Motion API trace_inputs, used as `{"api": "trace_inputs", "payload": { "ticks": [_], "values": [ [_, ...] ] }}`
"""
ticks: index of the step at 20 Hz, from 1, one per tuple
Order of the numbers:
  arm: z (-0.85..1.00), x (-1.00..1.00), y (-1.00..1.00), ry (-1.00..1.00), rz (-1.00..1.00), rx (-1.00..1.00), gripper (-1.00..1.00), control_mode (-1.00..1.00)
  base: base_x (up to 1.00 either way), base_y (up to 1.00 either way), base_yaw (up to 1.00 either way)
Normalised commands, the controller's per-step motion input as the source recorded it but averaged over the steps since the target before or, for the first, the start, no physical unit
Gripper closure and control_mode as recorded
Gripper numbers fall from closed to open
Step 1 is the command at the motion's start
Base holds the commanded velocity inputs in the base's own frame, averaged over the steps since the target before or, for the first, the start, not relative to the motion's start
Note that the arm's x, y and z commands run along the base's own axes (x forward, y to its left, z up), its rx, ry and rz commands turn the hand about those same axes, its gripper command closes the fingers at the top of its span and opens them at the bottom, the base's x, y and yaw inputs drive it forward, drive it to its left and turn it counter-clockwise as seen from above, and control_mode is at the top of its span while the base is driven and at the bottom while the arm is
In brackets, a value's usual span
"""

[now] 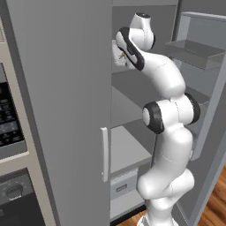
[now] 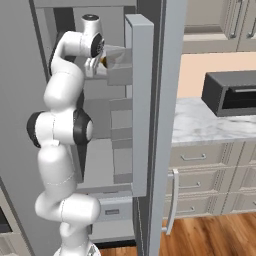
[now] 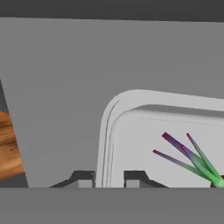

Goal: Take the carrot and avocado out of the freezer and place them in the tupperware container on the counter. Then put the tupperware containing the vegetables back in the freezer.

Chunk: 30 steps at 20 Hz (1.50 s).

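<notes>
My arm reaches into the open freezer [image 1: 132, 92] at upper-shelf height. In the hand view my gripper [image 3: 109, 178] is shut on the rim of the pale tupperware container [image 3: 144, 131], one fingertip on each side of its wall. The container rests on a grey freezer shelf. Green and purple leafy stalks [image 3: 192, 159] lie inside it at the right; the carrot's orange body and the avocado are out of that frame. From the right base view the hand [image 2: 97, 67] is beside the pale container [image 2: 116, 54], with a small brownish bit [image 2: 104, 61] at its edge.
The freezer's open door [image 2: 142, 100] with its bins stands just right of my arm. A closed grey door with a white bar handle [image 1: 104, 154] is to the left. The marble counter [image 2: 210, 125] carries a black toaster oven. An oven [image 1: 11, 194] sits far left.
</notes>
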Motion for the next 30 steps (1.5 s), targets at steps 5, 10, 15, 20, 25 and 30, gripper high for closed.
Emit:
{"api": "trace_inputs", "payload": {
  "ticks": [5,10,15,20,25,30],
  "values": [
    [-0.03,0.45,0.01,0.00,0.00,0.00,1.00,-1.00,0.00,0.00,0.00],
    [-0.03,0.03,0.21,0.00,0.00,-0.03,-1.00,-1.00,0.00,0.00,0.00],
    [0.00,-0.18,0.12,0.00,0.00,-0.03,-1.00,-1.00,0.00,0.00,0.00],
    [0.00,-0.78,0.00,-0.10,-0.05,0.00,-1.00,-1.00,0.00,0.00,0.00],
    [0.00,-1.00,0.00,-0.11,-0.09,0.00,-1.00,-1.00,0.00,0.00,0.00],
    [0.00,-1.00,0.00,-0.11,-0.12,0.00,-1.00,-1.00,0.00,0.00,0.00]
  ]
}}
